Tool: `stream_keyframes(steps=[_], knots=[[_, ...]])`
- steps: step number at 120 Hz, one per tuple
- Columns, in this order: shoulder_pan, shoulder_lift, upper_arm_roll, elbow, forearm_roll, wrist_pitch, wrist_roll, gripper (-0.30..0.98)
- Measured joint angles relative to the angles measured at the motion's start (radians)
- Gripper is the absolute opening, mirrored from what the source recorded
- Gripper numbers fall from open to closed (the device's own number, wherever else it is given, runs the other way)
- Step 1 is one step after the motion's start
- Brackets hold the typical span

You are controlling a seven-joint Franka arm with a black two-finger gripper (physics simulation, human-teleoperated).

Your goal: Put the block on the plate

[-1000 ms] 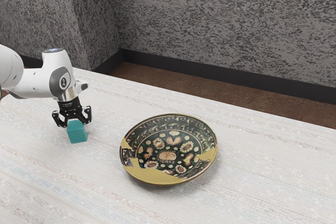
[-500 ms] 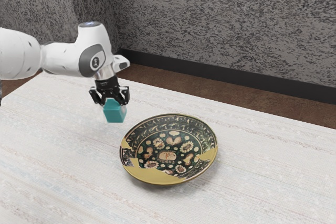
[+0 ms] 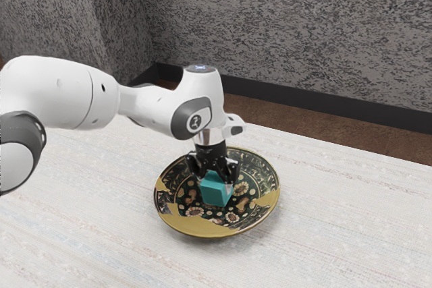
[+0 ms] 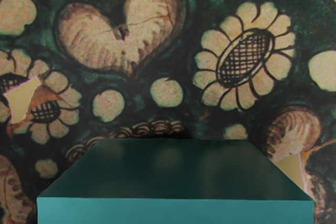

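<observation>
Claw (image 3: 214, 179) closed on the teal block (image 3: 216, 194), a finger on either side of it. Block sits over the inside of the decorated plate (image 3: 192, 226), roughly mid-plate, well in from the rim; looks a bit tilted in the exterior view. Can't tell if its underside touches the plate or is just above it. Claw points down. White arm (image 3: 57, 92) comes in from the exterior view's left, its hand above the plate.

Plate: round, dark green and black, cream and brown motifs, plain yellow patches at the rim and the near edge. Lies on the pale, faintly streaked worktop (image 3: 344, 227). Behind: brown floor (image 3: 351, 126), dark baseboard (image 3: 304, 100), mottled gray wall (image 3: 297, 25).

Wrist view: block large at the lower edge, dark upper face and brighter teal face below it, plate pattern all around its visible sides. Beyond the block, a heart motif (image 4: 118, 35) with a thin crack line, a flower motif (image 4: 244, 56) with a crosshatched center, cream dots. Small tan patches with jagged edges on the pattern too.
</observation>
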Motion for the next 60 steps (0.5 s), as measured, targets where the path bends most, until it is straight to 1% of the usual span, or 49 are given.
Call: stream_keyframes(steps=[20, 40, 52, 60], knots=[[0.0, 0.008, 0.001, 0.0, -0.02, 0.01, -0.011, 0.53], [-0.001, -0.016, 0.007, 0.01, -0.02, 0.013, -0.017, 0.62], [0.001, -0.104, 0.008, 0.015, -0.008, -0.013, -0.021, 0.64], [0.014, -0.188, 0.014, 0.033, 0.031, -0.068, -0.024, 0.65]])
